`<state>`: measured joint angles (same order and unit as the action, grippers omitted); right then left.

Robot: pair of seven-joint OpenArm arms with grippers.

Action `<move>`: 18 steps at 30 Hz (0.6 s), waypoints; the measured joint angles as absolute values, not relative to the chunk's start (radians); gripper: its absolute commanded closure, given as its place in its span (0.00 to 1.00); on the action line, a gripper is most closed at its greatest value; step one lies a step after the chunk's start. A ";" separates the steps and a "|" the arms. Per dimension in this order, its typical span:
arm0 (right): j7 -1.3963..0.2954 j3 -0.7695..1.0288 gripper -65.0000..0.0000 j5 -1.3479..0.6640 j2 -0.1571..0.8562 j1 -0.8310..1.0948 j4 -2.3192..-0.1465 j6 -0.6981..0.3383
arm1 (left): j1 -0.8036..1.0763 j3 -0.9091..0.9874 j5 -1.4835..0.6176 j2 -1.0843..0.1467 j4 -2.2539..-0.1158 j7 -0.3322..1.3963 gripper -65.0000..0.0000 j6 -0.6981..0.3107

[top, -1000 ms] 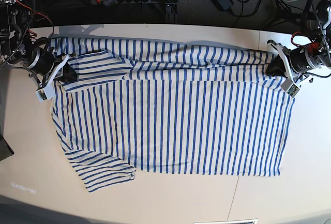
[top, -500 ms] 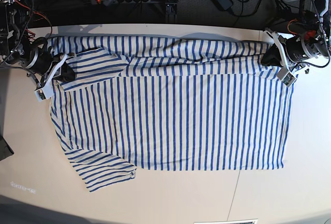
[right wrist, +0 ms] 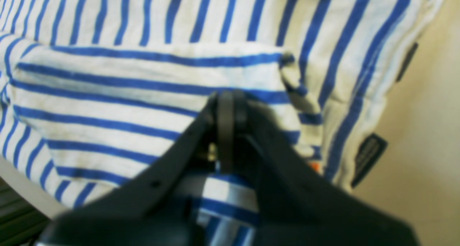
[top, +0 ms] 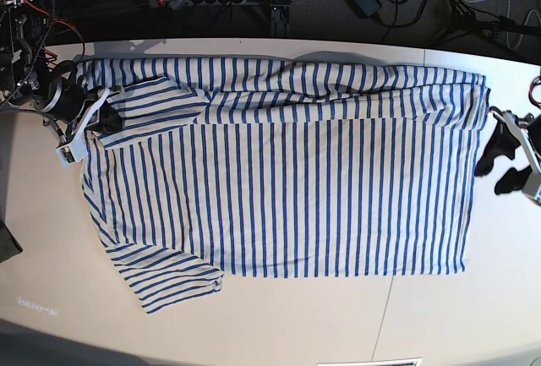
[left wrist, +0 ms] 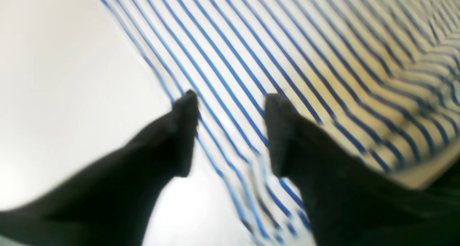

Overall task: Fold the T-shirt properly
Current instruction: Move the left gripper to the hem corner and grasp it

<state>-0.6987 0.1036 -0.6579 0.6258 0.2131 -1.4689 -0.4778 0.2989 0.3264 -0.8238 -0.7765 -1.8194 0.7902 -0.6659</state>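
Tabletop (top: 279,315) scene: right fingers (right wrist: 226,131) pinch T-shirt (top: 287,172); left fingers (left wrist: 185,131) spread, empty

Base view overhead, looking straight down on the whole worktop (top: 279,315), both wrist views close and blurred behind their own grippers, all sharing the T-shirt (top: 287,176).

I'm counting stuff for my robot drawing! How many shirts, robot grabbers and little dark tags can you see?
Striped T-shirt: 1
Robot grippers: 2, the left gripper open beside the shirt, the right gripper pinched shut on the cloth
Small dark tags at the shirt's edge: 2, a square one and a thin one
Total: 5
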 measured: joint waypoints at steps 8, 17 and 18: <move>-0.698 0.105 1.00 -0.650 0.626 0.213 -1.467 -0.478 | 0.038 0.181 -0.844 -0.817 -1.577 0.715 0.43 -0.587; -0.692 0.105 1.00 -0.643 0.626 0.212 -1.467 -0.478 | -0.367 -0.067 -0.852 -0.695 -0.961 0.723 0.43 -0.582; -0.693 0.105 1.00 -0.643 0.626 0.212 -1.466 -0.478 | -0.408 -0.067 -0.854 -0.680 -0.887 0.722 0.43 -0.582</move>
<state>-0.6926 0.1047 -0.6434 0.6262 0.2115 -1.4662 -0.4782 -0.4084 -0.0673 -0.8536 -0.6796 -0.8867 0.7223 -0.5819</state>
